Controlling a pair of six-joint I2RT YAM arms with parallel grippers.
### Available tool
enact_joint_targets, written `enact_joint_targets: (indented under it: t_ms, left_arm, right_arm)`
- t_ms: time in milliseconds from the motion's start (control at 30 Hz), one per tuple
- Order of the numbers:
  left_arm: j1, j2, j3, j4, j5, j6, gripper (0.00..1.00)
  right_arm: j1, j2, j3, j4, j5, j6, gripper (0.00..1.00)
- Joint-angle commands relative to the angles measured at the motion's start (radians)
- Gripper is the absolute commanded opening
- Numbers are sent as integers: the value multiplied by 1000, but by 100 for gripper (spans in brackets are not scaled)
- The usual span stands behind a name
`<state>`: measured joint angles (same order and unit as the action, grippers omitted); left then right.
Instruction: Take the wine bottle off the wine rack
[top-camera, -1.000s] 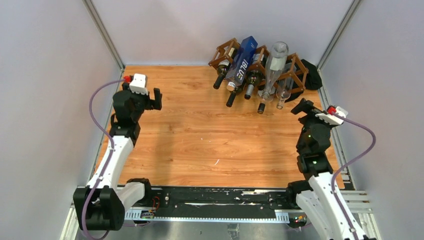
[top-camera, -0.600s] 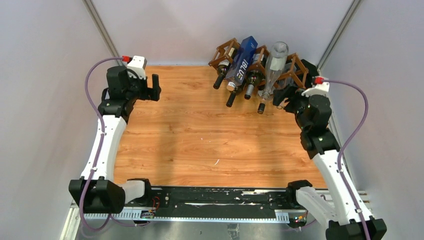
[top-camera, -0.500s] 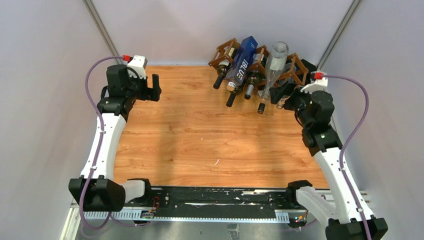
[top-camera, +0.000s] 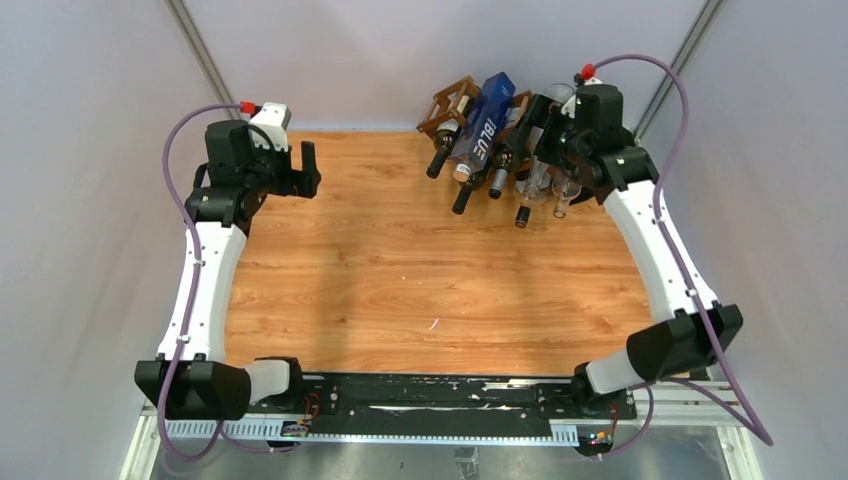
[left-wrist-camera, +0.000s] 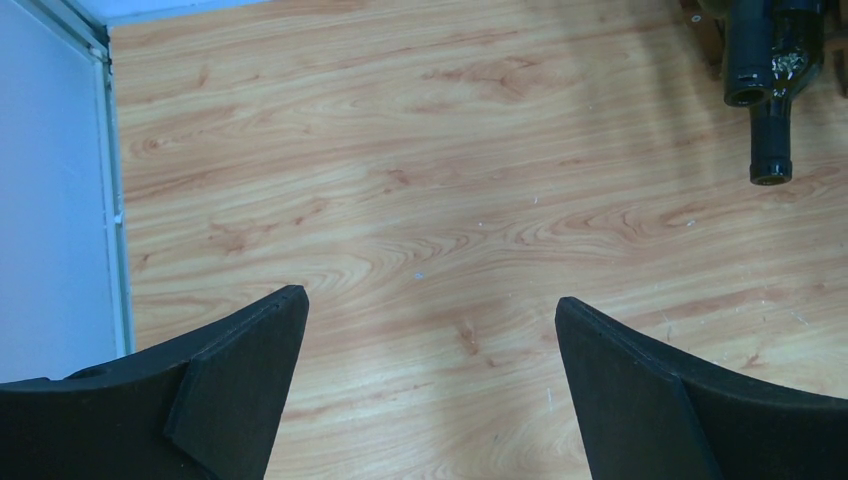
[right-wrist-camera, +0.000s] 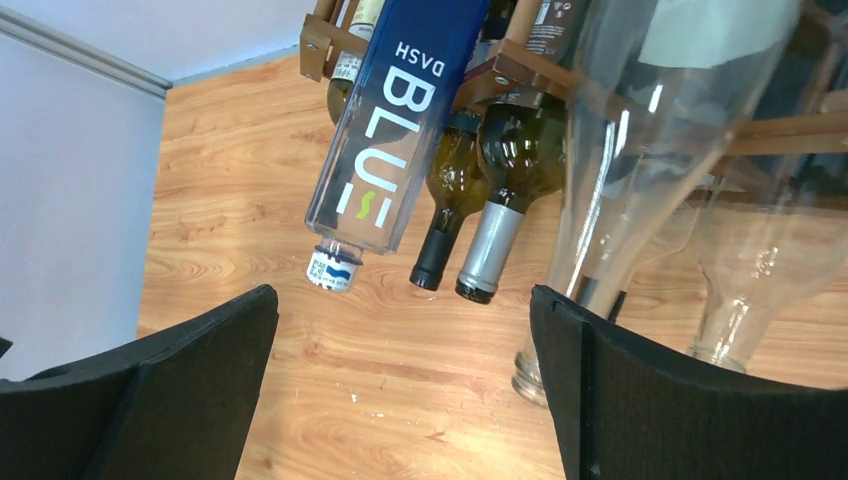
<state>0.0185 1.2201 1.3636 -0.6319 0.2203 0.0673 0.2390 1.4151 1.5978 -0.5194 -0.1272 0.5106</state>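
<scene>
Two claws gape wide, gripping nothing. The right gripper (right-wrist-camera: 402, 300) hangs over the wine rack (top-camera: 455, 98) at the tabletop's (top-camera: 400, 280) back edge, right of centre, and the left gripper (left-wrist-camera: 430, 300) idles far left. Best play, I'd say: close on the silver-capped wine bottle (right-wrist-camera: 487, 250) at its neck, then draw it straight along its axis, clear of the clear glass bottle (right-wrist-camera: 620, 180) just beside it.
</scene>
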Motion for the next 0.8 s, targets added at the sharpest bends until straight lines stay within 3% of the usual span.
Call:
enact_joint_targets:
  t_ms: [0,267,567,767]
  left_arm:
    - [6,17,38,-28,20,-16,100]
    - [7,21,38,-52,21,-17,100]
    - [6,6,20,-67,69,-24,100]
    - [6,-5,17,-86,112,-21,100]
  right_arm:
    - [56,87,113,-79,47,31,100]
    - [118,278,276,-126,200,110,100]
    - [121,469,396,-145,245,196,100]
    - [122,549,386,-44,235,243,90]
